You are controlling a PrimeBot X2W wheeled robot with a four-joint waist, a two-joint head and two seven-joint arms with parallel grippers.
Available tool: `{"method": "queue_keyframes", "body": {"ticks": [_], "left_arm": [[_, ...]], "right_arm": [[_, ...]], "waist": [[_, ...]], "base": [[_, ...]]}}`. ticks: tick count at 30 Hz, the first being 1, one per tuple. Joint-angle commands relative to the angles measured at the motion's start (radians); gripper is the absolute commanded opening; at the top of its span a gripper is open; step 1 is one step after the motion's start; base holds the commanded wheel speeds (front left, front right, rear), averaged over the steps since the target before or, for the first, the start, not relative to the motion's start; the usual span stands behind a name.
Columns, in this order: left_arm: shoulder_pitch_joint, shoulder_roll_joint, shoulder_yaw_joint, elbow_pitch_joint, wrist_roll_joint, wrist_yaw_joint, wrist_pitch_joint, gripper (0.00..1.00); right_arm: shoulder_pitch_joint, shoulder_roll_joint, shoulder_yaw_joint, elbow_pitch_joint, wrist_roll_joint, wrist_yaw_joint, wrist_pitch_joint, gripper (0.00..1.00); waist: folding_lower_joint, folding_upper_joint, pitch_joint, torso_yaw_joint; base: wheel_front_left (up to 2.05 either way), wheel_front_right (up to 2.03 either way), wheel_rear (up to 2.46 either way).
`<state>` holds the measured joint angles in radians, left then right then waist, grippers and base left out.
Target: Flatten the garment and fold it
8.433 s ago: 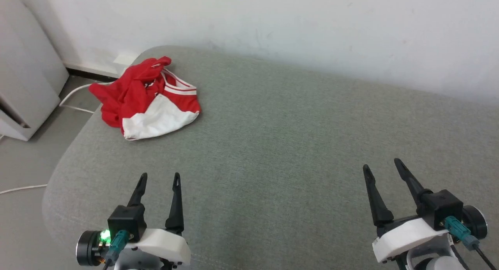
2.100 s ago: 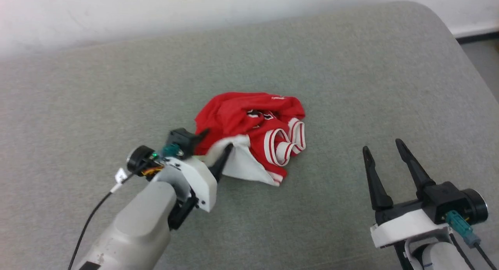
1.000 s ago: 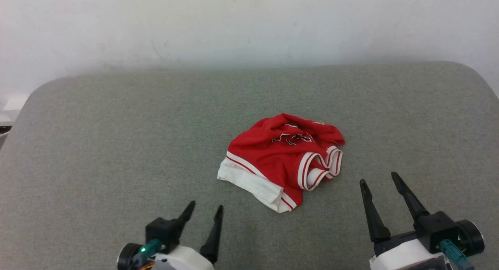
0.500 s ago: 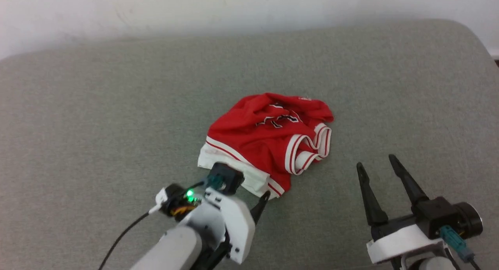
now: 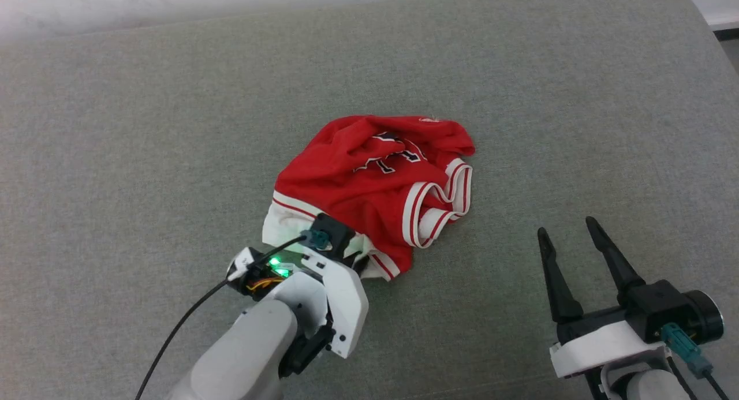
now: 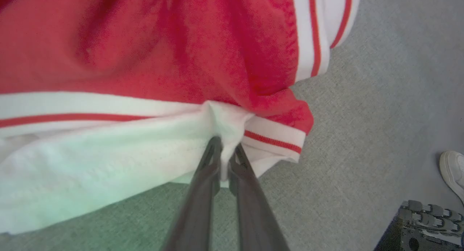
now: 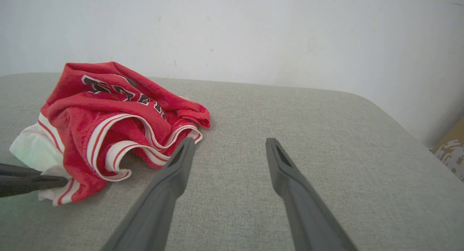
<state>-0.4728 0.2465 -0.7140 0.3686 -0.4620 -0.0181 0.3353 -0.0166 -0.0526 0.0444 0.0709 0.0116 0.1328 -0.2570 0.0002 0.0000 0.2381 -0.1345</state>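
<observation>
In the head view, the red sports jersey of soft matte fabric with white panels [image 5: 369, 169] lay crumpled in a heap near the middle of the grey-green woven cushion [image 5: 144, 129]. The left gripper [image 5: 359, 260] was at the near white edge of the heap, its fingertips hidden behind its own body. The right gripper [image 5: 567, 227] hovered well apart on the right, its fingers spread wide, holding nothing.

In the left wrist view, the two dark fingers were almost together and pinched a small fold of the white panel, just beside the striped hem.

In the right wrist view, the jersey lay to the left of the spread fingers, not touching them.

I judged the pinch rather shallow. The slippery cloth could slide out on lifting, or several layers could be caught, so that a pull would drag the whole heap instead of opening it.
</observation>
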Motion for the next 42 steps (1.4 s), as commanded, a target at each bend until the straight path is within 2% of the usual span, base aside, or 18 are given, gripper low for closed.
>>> {"method": "queue_keyframes", "body": {"ticks": [1,7,14,19,22,23,24,30,35,37,42], "left_arm": [[0.013,-0.003,0.003,0.016,-0.012,-0.002,-0.013,0.0],[0.075,0.028,0.092,-0.043,-0.042,0.056,-0.166,0.0],[0.209,0.105,0.264,-0.172,-0.104,0.165,-0.326,0.0],[0.308,0.132,0.352,-0.177,-0.137,0.249,-0.371,0.0],[0.339,0.124,0.36,-0.144,-0.141,0.265,-0.394,0.0],[0.34,0.117,0.358,-0.132,-0.138,0.267,-0.41,0.33],[0.338,0.11,0.354,-0.121,-0.133,0.265,-0.426,1.0],[0.296,0.057,0.35,-0.12,-0.098,0.234,-0.568,1.0],[0.286,0.029,0.341,-0.165,-0.031,0.2,-0.595,1.0],[0.29,0.016,0.338,-0.184,-0.008,0.186,-0.596,1.0],[0.304,-0.018,0.338,-0.18,0.025,0.154,-0.597,1.0]], "right_arm": [[-0.013,0.002,-0.004,0.0,0.01,-0.002,-0.005,1.0],[0.007,0.002,-0.016,0.013,-0.003,-0.002,-0.005,1.0],[0.036,0.002,-0.034,0.031,-0.021,-0.002,-0.005,1.0],[0.044,0.002,-0.036,0.064,-0.027,-0.002,0.015,1.0],[0.044,0.002,-0.037,0.078,-0.026,-0.002,0.033,1.0],[0.043,0.002,-0.034,0.08,-0.025,-0.002,0.038,1.0],[0.041,0.002,-0.031,0.081,-0.019,-0.002,0.043,1.0],[-0.012,-0.013,-0.01,0.097,-0.01,-0.002,0.142,1.0],[-0.115,-0.084,0.052,0.162,0.073,-0.002,0.351,1.0],[-0.166,-0.133,0.095,0.203,0.096,-0.002,0.447,1.0],[-0.279,-0.19,0.163,0.307,0.236,-0.002,0.629,1.0]], "waist": [[-0.0002,0.0,-0.008,0.012],[-0.0002,0.0,-0.068,0.072],[-0.0002,0.0,-0.137,0.155],[-0.0002,0.0,-0.15,0.19],[-0.0002,0.0,-0.149,0.208],[-0.0002,0.0,-0.147,0.215],[-0.0002,0.0,-0.146,0.221],[-0.0002,0.0,-0.148,0.263],[-0.0002,0.0,-0.142,0.306],[-0.0002,0.0,-0.135,0.325],[-0.0002,0.0,-0.116,0.379]], "base": [[0.0,0.0,0.0],[0.0,0.0,0.0],[0.0,0.0,0.0],[0.0,0.0,0.0],[0.0,0.0,0.0],[0.0,0.0,0.0],[0.0,0.0,0.0],[0.0,0.0,0.0],[0.0,0.0,0.0],[0.0,0.0,0.0],[0.0,0.0,0.0]]}}
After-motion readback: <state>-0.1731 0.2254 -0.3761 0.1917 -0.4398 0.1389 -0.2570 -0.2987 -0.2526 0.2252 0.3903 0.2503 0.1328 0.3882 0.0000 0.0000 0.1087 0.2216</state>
